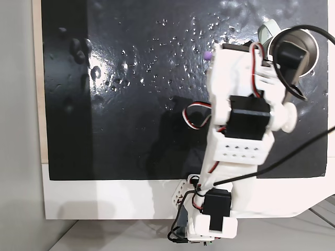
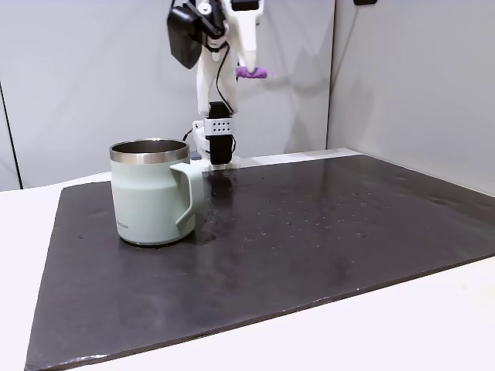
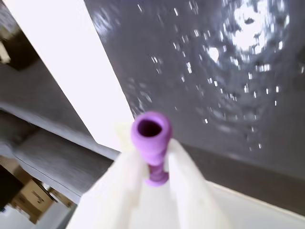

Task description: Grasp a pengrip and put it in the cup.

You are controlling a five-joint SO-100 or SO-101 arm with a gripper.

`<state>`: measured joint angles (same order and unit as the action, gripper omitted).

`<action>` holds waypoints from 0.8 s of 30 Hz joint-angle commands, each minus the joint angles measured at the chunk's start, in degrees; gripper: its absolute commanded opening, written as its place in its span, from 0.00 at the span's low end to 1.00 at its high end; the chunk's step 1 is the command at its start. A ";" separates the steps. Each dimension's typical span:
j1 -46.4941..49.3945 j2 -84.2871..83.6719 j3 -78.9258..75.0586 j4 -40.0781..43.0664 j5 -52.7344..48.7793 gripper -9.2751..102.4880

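Pengrip (image 3: 151, 138) above glossy black mat (image 3: 228, 95)

White printed arm (image 1: 238, 151), black servo blocks, red-white-black wire loops, black cable, pale pincer (image 3: 156, 164) fingers

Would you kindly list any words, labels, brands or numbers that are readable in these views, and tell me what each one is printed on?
No text can be read in any view.
Mug: a small dark mark low on its left side, too small to read.
Purple pengrip held in the tool: no lettering visible.
Black mat and arm servos: no legible labels.
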<state>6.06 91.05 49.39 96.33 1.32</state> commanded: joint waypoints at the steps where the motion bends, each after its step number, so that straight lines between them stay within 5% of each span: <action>1: 7.65 3.60 -0.53 0.53 -5.19 0.08; 12: 21.53 -13.80 -18.63 0.26 -11.07 0.08; 24: 22.76 -28.12 -29.27 0.18 -7.12 0.08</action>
<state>28.39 63.19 24.96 96.33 -6.42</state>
